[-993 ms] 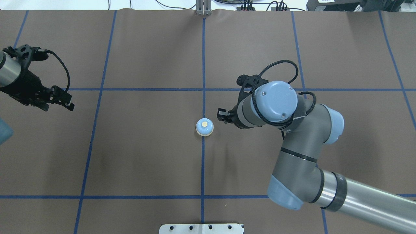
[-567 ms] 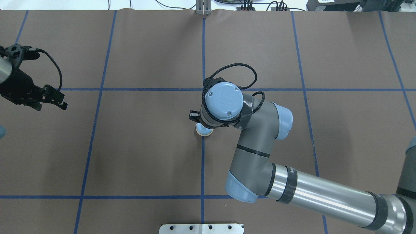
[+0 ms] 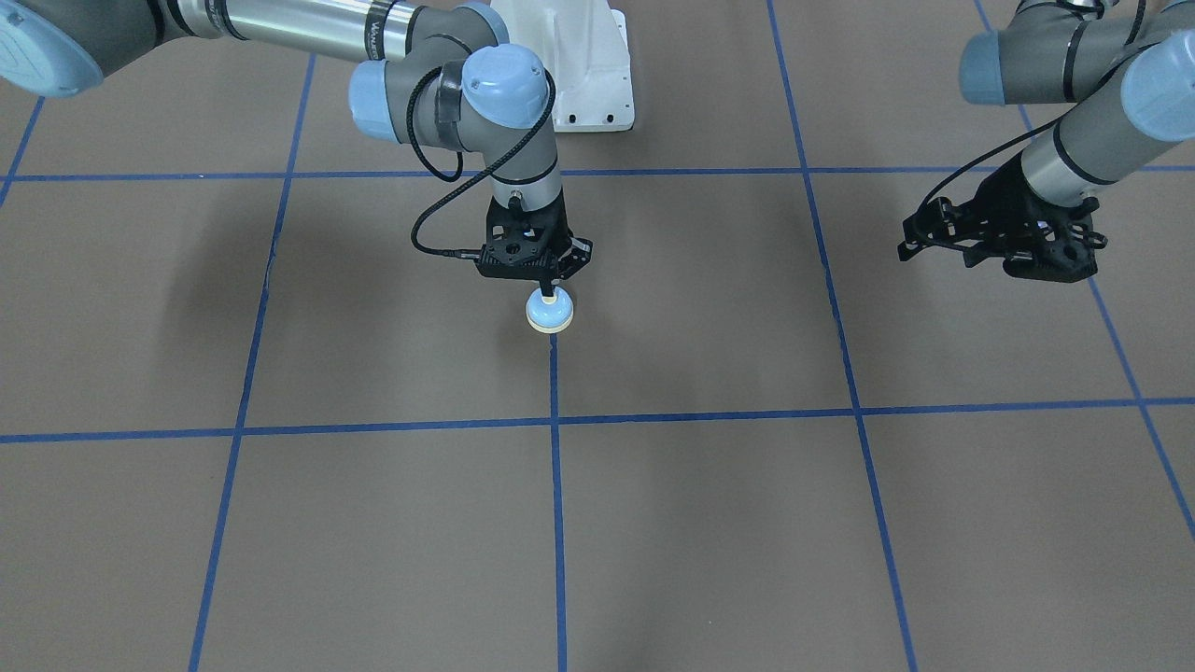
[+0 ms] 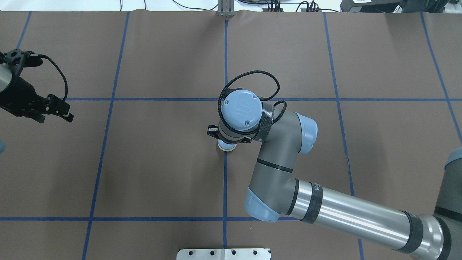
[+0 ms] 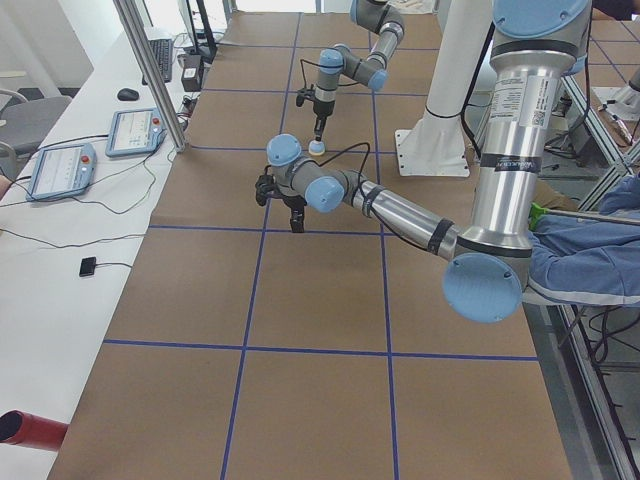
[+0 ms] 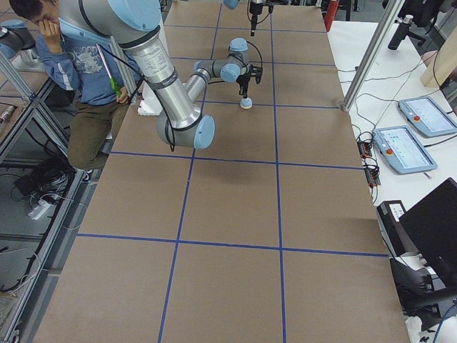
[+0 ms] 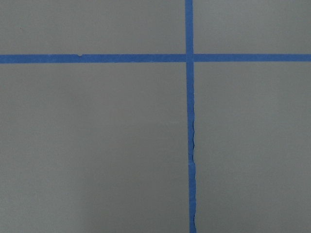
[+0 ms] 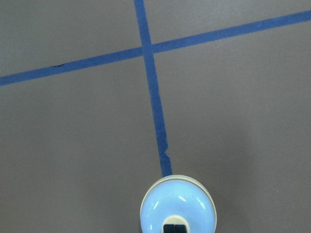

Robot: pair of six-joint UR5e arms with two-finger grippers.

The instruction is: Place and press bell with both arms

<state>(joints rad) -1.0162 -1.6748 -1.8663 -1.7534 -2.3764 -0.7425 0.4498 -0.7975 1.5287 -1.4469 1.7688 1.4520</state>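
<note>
bell [image 3: 549,315] sits mid-table on the centre tape line [image 3: 555,392] | right gripper [image 3: 547,291] points straight down, fingers together, holding nothing, tip on bell's top: I judge a press | left gripper [image 4: 68,115] well aside, giving room; I cannot tell its opening

1. The right arm [image 4: 343,211] is reaching inward, its wrist pointing straight down, the right end effector [image 3: 549,295] holding its fingers together.
2. The left arm [image 3: 1074,154] is hovering aside, the left end effector [image 4: 68,116] tilting, fingers seemingly apart.
</note>
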